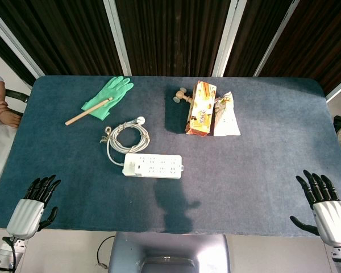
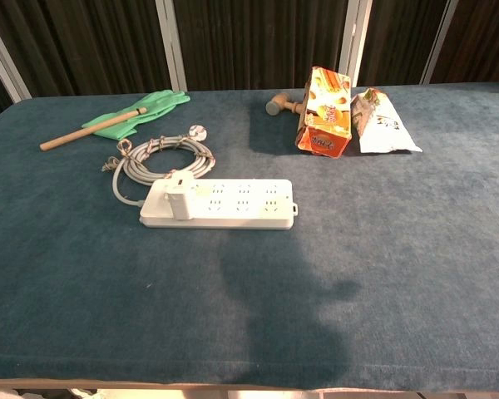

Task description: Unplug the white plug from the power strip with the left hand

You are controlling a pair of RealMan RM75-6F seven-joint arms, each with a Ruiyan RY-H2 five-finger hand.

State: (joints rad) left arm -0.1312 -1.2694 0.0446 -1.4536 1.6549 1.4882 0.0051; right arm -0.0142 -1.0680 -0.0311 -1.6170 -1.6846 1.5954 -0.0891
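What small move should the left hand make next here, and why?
Probably reach the left hand forward and to the right toward the white plug. The plug is seated at the left end of the power strip, and the hand hovers open above the table's near left corner, well short of it, holding nothing, so an approach comes before any grasp.

The head view looks steeply down from high above the near edge, taking in the whole blue worktop (image 1: 261, 170) out to the dark curtains (image 1: 170, 34) behind, with both hands at its bottom corners; the chest view sits lower and closer, facing forward across the surface at a shallow slant; both share the power strip (image 1: 152, 166) (image 2: 219, 204), coiled cable (image 1: 128, 136) (image 2: 158, 158), green glove (image 1: 108, 96) (image 2: 141, 112) and snack packets (image 1: 213, 114) (image 2: 349, 116).
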